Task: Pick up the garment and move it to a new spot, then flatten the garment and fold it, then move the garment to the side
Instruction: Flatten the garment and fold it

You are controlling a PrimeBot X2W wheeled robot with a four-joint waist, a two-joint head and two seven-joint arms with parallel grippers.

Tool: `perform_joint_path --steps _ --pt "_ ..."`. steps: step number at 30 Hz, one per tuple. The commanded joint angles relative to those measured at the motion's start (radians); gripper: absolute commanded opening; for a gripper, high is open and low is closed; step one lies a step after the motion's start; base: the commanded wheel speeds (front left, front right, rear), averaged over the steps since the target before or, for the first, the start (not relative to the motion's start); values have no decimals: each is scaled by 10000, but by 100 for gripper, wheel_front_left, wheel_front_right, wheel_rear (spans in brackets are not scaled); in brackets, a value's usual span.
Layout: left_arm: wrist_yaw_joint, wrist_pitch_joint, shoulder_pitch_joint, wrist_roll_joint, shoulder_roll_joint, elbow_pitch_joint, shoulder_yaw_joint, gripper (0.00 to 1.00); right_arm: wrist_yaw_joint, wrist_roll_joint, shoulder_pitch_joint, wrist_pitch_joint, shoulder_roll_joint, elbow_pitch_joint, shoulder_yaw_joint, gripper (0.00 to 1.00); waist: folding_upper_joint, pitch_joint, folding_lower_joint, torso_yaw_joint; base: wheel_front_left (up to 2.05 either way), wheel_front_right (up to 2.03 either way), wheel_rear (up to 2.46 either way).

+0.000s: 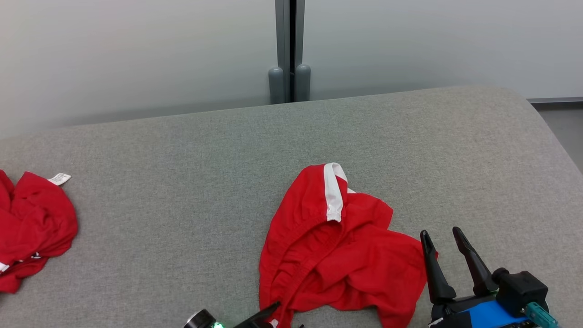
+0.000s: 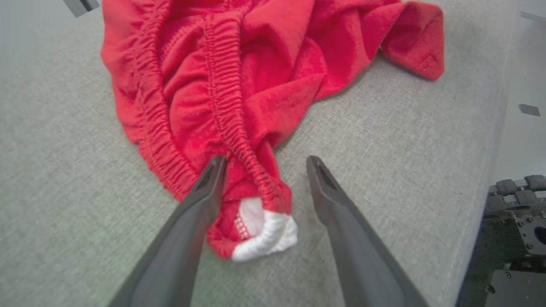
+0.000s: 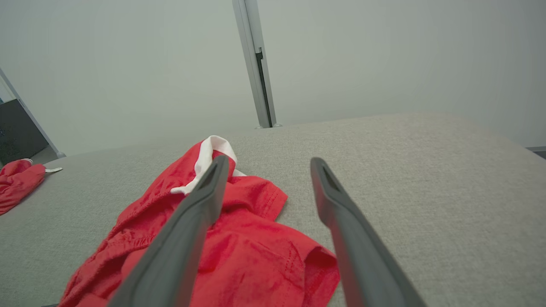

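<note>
A crumpled red garment (image 1: pixel 319 241) with a white stripe and an elastic waistband lies on the grey padded surface (image 1: pixel 182 182), near its front edge. In the left wrist view my left gripper (image 2: pixel 265 162) is open and low over the garment (image 2: pixel 204 85), its fingers on either side of the waistband's white-trimmed end. One dark left finger (image 1: pixel 268 312) shows at the head view's bottom edge. My right gripper (image 1: pixel 442 237) stands open just right of the garment's right edge, holding nothing. In the right wrist view the right gripper (image 3: pixel 268 161) points over the garment (image 3: pixel 239 247), which lies to its lower left.
A second red garment (image 1: pixel 32 228) with a white label lies bunched at the surface's far left (image 3: pixel 17 181). A grey post (image 1: pixel 289 82) stands behind the surface against a pale wall. The surface's rounded right corner (image 1: pixel 542 123) drops to the floor.
</note>
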Motion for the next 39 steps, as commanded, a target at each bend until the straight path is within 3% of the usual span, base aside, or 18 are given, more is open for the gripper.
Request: perform_joint_path --steps 1,4,5,6,7,8,21,26,35,39 --pt "-9 81 -97 -150 -13 55 -162 100 5 65 -82 -37 -7 28 -8 100 0 20 0 -12 0 0 0" --pt "-9 132 -121 -243 -35 51 -334 100 5 82 -108 -37 -7 26 12 100 0 47 0 -25 0 0 0" --pt "-9 147 -143 -323 -61 41 -385 89 5 101 -121 -37 -7 12 14 100 0 73 0 -29 0 0 0" --pt "-9 157 -167 -397 -90 35 -386 44 5 111 -134 -37 -7 4 10 100 0 86 0 -30 0 0 0" --pt "-9 156 -210 -476 -109 36 -332 15 5 125 -146 -37 -7 0 7 100 0 108 0 -34 0 0 0" --pt "-9 150 -270 -538 -118 41 -285 0 5 131 -167 -35 -7 -5 -12 100 0 132 0 -29 0 0 0" --pt "50 -350 -380 -2367 -55 -516 1381 0 5 126 -156 -37 -7 26 -255 100 0 279 0 427 0 0 0" --pt "172 -439 -123 -3151 352 -1084 2184 0 5 134 -84 -35 -8 165 -287 100 0 179 0 849 0 0 0" --pt "710 -530 813 -3730 1142 -1043 3179 0 5 52 -12 -35 -10 435 -254 100 0 -2 0 1211 0 0 0" --pt "748 -565 1214 -3887 1324 -982 3452 0 5 30 101 -35 -11 536 -313 100 0 -118 0 1310 0 0 0"
